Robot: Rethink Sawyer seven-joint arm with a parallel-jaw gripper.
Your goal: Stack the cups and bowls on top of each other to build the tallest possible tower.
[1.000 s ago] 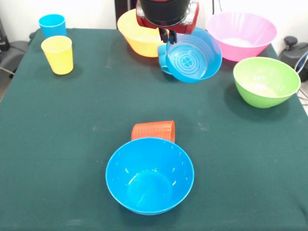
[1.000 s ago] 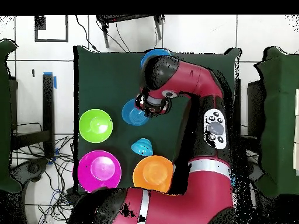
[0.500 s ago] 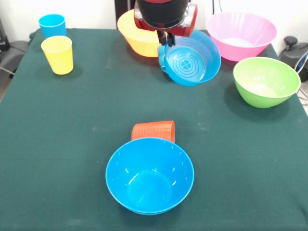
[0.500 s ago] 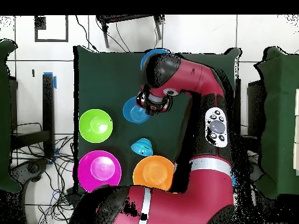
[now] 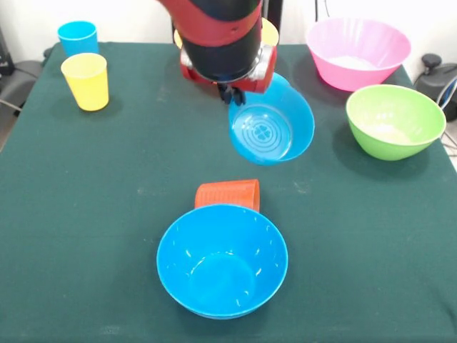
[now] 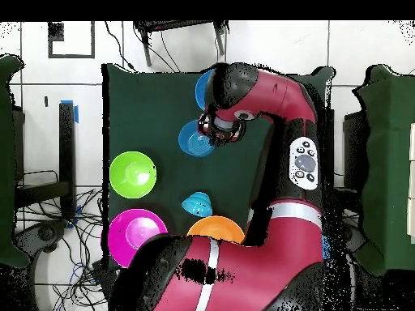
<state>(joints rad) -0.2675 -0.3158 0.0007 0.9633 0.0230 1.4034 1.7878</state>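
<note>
Front view showed the end effector (image 5: 230,93) pinched on the rim of a ridged blue bowl (image 5: 271,127), which hung tilted in the air with its open face turned toward the camera, clear of the bench (image 5: 107,214). Its fingers were mostly hidden behind the arm's red and black wrist, so only the grip on the upper-left rim could be made out.

The relation that mattered was between the carried bowl and the larger blue bowl (image 5: 222,261) sitting upright at the near edge of the bench. That bowl lay nearer the camera than the end effector and slightly to the picture's left, with the orange-red cup (image 5: 228,194) lying on its side between them, touching or just beside the larger bowl's far rim. If this bowl was the intended base, the carried bowl would have to pass over the cup and be levelled before release, since it hung tipped.

Other pieces stood well apart: a green bowl (image 5: 394,120) and a pink bowl (image 5: 357,51) at the picture's right, a yellow cup (image 5: 86,81) and a sky-blue cup (image 5: 77,37) at the far left. A yellow-orange bowl (image 5: 268,32) showed only a sliver behind the arm. The overhead view also showed a small blue bowl (image 6: 197,203) near the robot's base.
</note>
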